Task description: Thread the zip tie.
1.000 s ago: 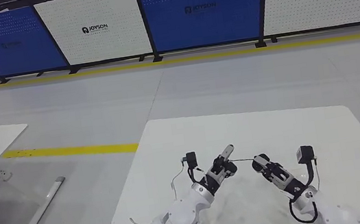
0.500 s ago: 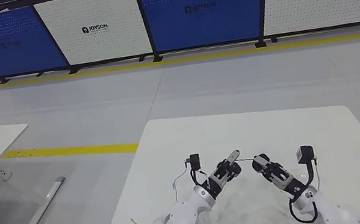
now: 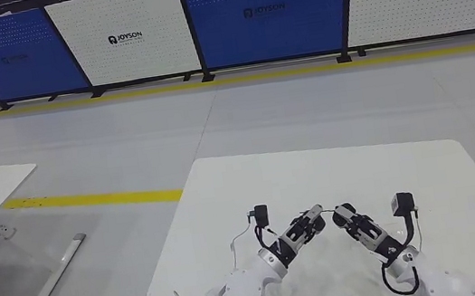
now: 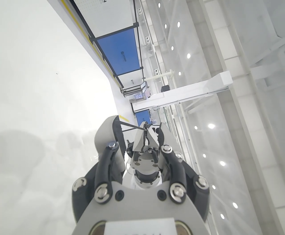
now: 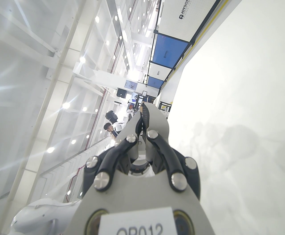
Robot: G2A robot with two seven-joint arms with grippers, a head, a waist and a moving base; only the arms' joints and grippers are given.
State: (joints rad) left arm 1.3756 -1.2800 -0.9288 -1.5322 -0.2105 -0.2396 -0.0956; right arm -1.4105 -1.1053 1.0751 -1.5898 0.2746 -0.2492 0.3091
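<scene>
The left tool [image 3: 315, 218] and right tool [image 3: 341, 214] stood tip to tip high over the near part of the surface [image 3: 332, 167]. The narrow gap between them was crossed by the zip tie [image 4: 133, 125]. Room to pass lay over the wide far part of the surface and outward of either arm.

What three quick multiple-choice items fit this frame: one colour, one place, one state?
1. Table colour? A white B black C blue
2. Where is the zip tie? A flat on the table B in the right gripper, off the table C on the floor
3. Left gripper? A open B shut on the zip tie C shut, empty
Key: 1 A, the top is plainly white; 2 B, the right gripper's shut fingers pinch it; 3 A, its fingers stand partly apart.
</scene>
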